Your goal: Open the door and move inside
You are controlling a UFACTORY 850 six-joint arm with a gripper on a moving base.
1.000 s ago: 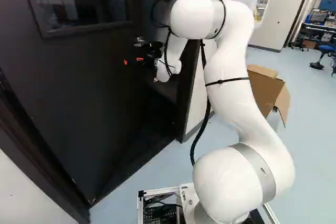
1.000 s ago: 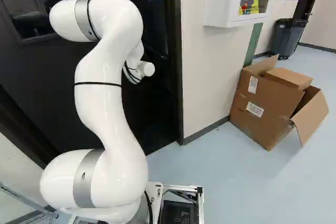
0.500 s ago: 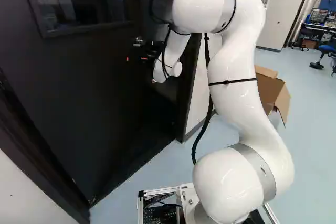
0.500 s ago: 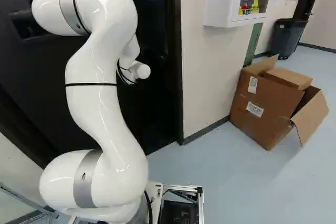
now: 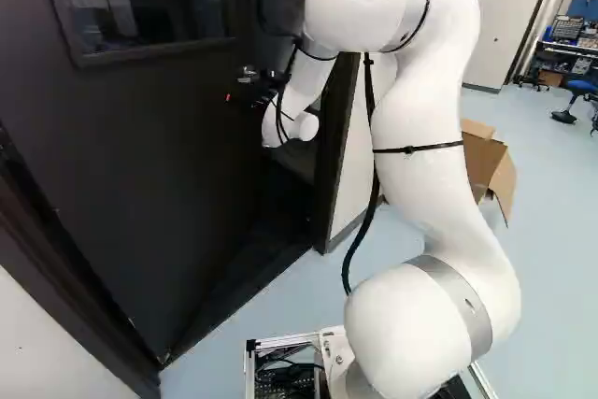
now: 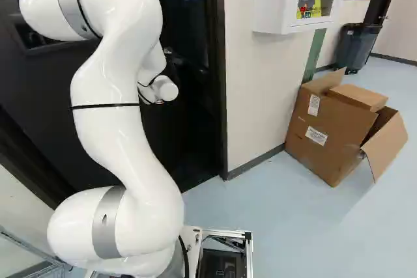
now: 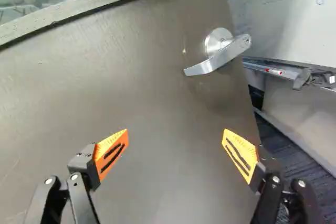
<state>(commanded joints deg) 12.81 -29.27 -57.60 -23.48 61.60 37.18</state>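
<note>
Left base view: a dark door [image 5: 149, 184] stands ajar beyond the white arm [image 5: 425, 128]. Right base view: the arm covers much of it. Wrist view: claw [image 7: 176, 130] spread, empty, near the handle [image 7: 214, 62]; unheld, the door might swing back, blocking entry.

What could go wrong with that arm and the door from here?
The lever handle isn't between the open fingers of the pincer, so closing now would probably catch nothing. Going straight ahead, the fingertips might bump the door's flat face. And since the door is ajar, a push could swing it away, perhaps taking the handle out of reach.
</note>
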